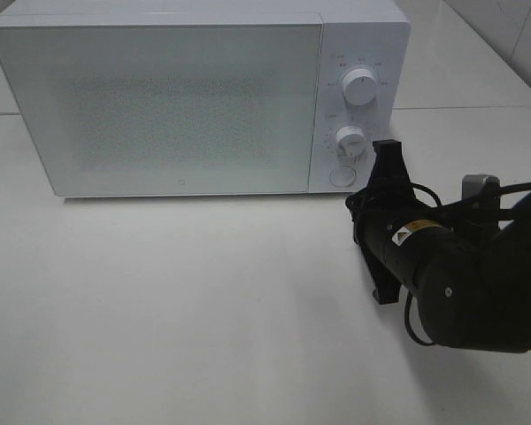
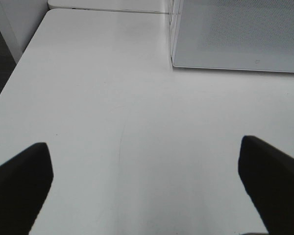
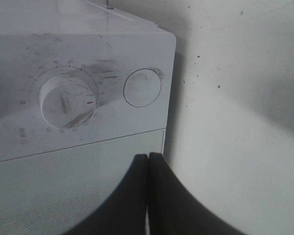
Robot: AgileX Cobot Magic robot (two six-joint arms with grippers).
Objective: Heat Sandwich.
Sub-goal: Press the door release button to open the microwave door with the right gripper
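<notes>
"Seeing the sandwich anywhere?"

"No. It shows in none of my views. The microwave [image 1: 199, 102] has its frosted door [image 1: 115, 159] closed, so I cannot tell whether it sits inside."

"And your jaws?"

"My right jaws are pressed together and empty. Their tip is close in front of the control panel, near the round button [image 3: 142, 88] and the lower knob [image 3: 68, 100]. My left jaws are spread wide over the bare surface [image 2: 112, 98], holding nothing."

"What could go wrong?"

"My guess is that a press or a turn comes next. A narrow closed tip landing off-centre could slide off the button onto the knob and shift the setting. Pushing hard could shove the whole oven back across the surface. If that button releases the door, it may swing into my right arm [image 1: 460, 283], which is moving by that corner. And starting it empty would heat nothing."

"Any writing?"

"A yellow label [image 1: 398, 235] on my arm, a small mark [image 1: 179, 188] low on the door, and ticks and symbols around both knobs. All of it is too small or blurred to read, and I can make out no brand."
</notes>
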